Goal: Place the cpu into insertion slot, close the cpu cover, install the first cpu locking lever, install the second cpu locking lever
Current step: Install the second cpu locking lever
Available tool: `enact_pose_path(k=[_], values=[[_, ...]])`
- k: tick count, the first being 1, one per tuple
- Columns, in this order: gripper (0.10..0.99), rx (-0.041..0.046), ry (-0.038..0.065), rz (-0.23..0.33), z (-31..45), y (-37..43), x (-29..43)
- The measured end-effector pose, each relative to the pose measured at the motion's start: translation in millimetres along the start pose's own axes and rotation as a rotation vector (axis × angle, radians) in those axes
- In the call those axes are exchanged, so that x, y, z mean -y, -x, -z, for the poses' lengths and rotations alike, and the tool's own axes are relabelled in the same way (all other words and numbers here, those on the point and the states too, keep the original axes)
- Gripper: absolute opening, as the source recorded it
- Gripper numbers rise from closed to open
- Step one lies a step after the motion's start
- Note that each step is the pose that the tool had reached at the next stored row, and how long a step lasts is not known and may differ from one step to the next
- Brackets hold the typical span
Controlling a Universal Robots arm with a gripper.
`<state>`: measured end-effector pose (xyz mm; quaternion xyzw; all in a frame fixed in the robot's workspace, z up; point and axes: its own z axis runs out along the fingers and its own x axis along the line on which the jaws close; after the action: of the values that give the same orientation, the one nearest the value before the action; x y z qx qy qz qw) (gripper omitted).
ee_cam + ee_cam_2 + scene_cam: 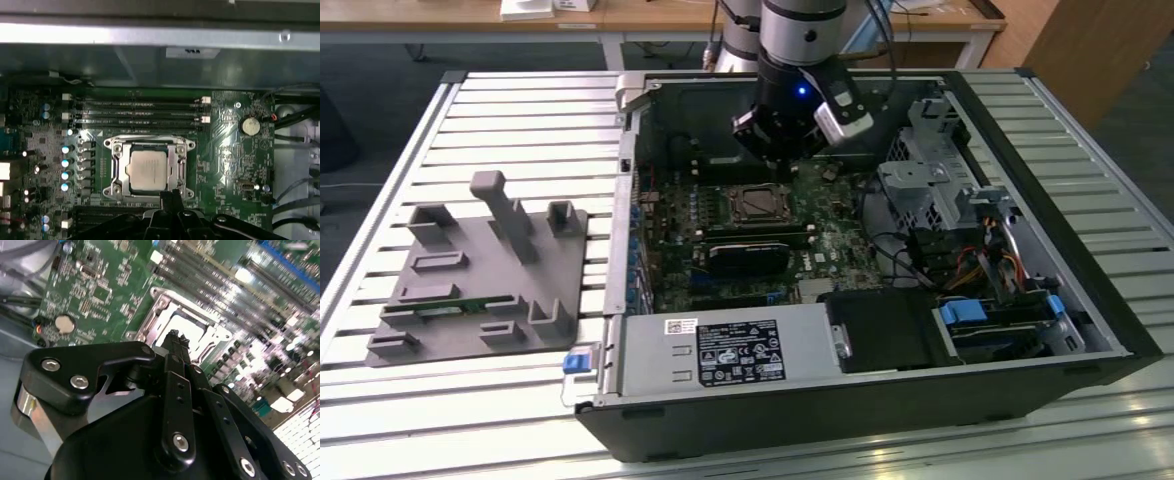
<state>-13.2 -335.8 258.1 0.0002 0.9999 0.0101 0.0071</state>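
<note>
My gripper [781, 160] hangs inside the open computer case [1067, 300], just above the green circuit board [841, 260] and close beside the socket [757, 203]. In the second wrist view its black, bolted metal links run up to narrow fingers [174, 340] that sit pressed together with no gap showing between them, clenched on nothing that I can see.

In the first wrist view the chip [148, 170] lies flat in the socket [111, 167], its pale, matte silver top a rounded square. The silvery cover [175, 167] lies down around it, a thin stamped frame with a big square window through which the chip's top shows (whether the levers along its edges are latched, I cannot tell). My fingertips [171, 199] stand right at one edge of that frame.

Long, narrow black slots [140, 112] run in parallel beside the socket, and a round, shiny coin battery [249, 126] sits further along the board.

The case lies on its side on a ribbed, slatted metal counter [520, 110], with a grey, blocky plastic fixture [480, 275] well apart from it on the exterior view's left.
</note>
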Motion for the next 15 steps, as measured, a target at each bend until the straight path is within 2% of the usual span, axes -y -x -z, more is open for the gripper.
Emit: enact_pose_path(k=[1,2,3,5,6,12,15], values=[[0.106,-0.0001,0.001,0.0,0.0,0.0,1.9],[0.106,-0.0002,0.007,0.0,0.0,0.0,3.5],[0.106,-0.0003,0.019,0.0,-0.1,0.0,4.5],[0.106,-0.0008,0.051,-0.001,-0.4,0.0,5.5],[0.106,-0.0009,0.059,-0.001,-0.6,0.0,6.1],[0.106,-0.0035,0.061,-0.001,-3.5,-0.1,9.3],[0.106,-0.0056,0.063,-0.001,-5.2,-0.1,13.3]])
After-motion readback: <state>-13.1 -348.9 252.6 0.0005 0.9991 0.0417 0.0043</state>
